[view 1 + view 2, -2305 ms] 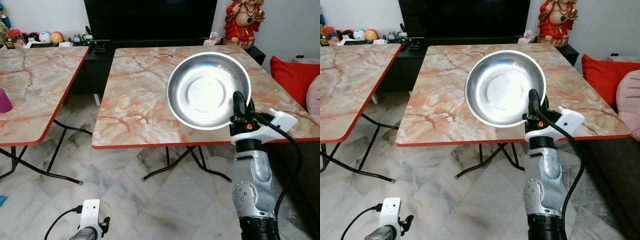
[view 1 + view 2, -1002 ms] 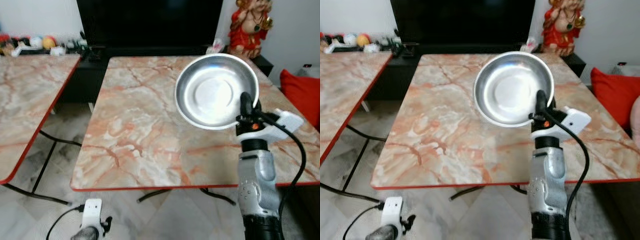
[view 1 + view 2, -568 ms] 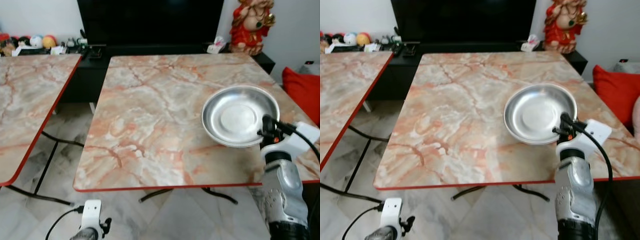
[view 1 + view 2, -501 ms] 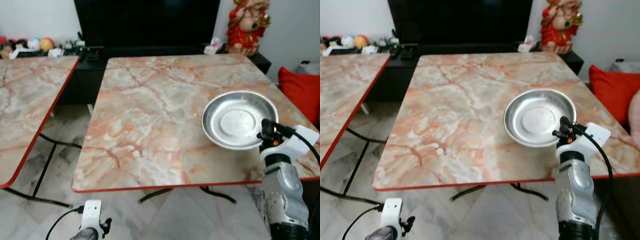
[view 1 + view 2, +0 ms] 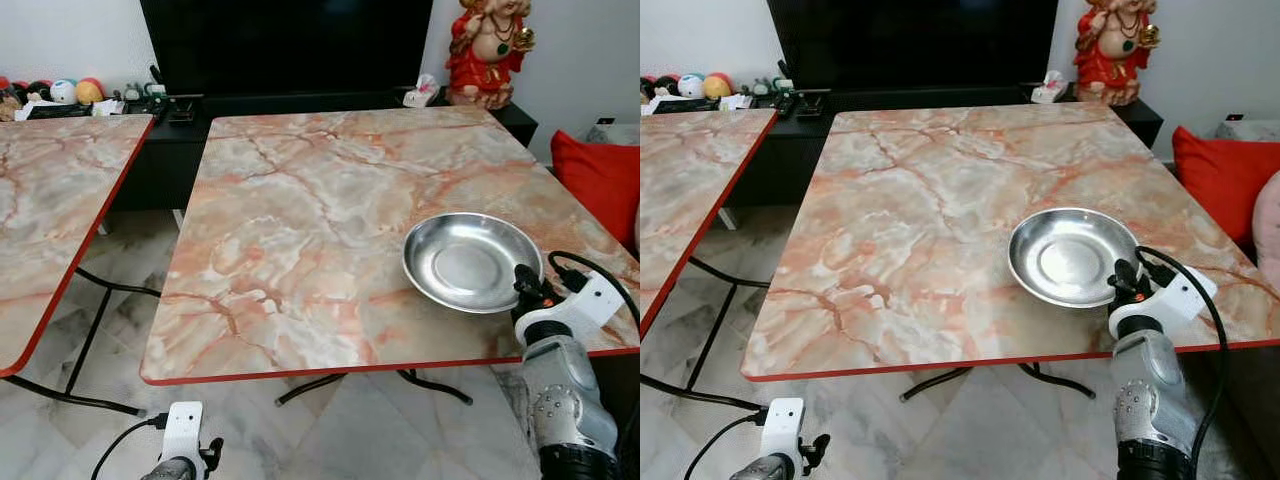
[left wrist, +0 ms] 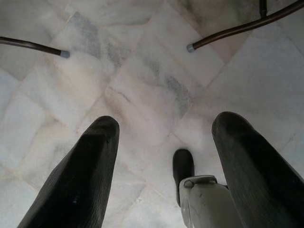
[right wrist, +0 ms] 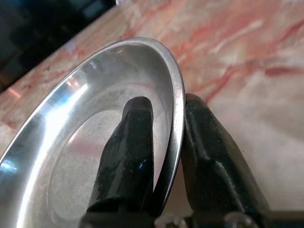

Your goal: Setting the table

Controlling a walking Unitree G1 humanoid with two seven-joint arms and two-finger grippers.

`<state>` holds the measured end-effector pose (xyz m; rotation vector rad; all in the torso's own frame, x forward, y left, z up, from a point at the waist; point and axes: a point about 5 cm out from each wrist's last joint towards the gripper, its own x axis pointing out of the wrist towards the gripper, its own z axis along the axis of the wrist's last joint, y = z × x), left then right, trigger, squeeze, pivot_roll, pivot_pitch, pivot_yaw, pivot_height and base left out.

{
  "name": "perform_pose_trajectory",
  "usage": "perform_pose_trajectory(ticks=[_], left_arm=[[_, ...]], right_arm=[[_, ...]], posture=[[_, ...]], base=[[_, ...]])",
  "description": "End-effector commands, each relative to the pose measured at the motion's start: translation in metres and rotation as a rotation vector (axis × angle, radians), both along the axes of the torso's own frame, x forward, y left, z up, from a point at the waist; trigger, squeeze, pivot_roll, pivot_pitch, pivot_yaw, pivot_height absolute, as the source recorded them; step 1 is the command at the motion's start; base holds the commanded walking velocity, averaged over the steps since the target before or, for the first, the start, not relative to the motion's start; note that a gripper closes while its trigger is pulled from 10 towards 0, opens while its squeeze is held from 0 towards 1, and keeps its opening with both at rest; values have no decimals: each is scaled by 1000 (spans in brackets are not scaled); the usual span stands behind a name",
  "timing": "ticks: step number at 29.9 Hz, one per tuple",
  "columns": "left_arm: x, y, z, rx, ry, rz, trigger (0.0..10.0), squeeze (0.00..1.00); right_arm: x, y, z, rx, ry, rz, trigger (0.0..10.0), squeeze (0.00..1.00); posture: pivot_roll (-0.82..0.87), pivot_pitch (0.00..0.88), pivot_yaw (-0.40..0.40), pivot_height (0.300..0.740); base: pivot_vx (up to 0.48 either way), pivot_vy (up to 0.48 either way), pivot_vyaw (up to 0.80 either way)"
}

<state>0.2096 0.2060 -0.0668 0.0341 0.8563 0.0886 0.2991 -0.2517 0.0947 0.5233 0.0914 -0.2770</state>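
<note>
One steel bowl (image 5: 471,261) sits low on the marble-look table (image 5: 300,250) near its front right edge, its rim pinched between the right gripper (image 7: 164,156)'s fingers, a grip that likely eases set-down, while the left gripper (image 6: 164,175) hangs idle, jaws wide apart.

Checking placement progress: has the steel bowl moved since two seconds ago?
Yes. The steel bowl, pinched at its rim by the right tool, has come down from tilted above the marble table to level at its near right corner.
</note>
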Motion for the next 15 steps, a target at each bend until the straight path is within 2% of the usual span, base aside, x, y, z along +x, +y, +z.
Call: perform_pose_trajectory(ticks=[1, 15], left_arm=[[-6, 3, -3, 4, 34, 0, 10000, 0], [-6, 3, -4, 5, 35, 4, 10000, 0]], right_arm=[[6, 5, 2, 14, -7, 21, 10000, 0], [9, 22, -16, 21, 56, 121, 10000, 0]], posture=[[-37, 8, 16, 740], [-32, 13, 13, 740]], base=[[0, 0, 0], [0, 0, 0]])
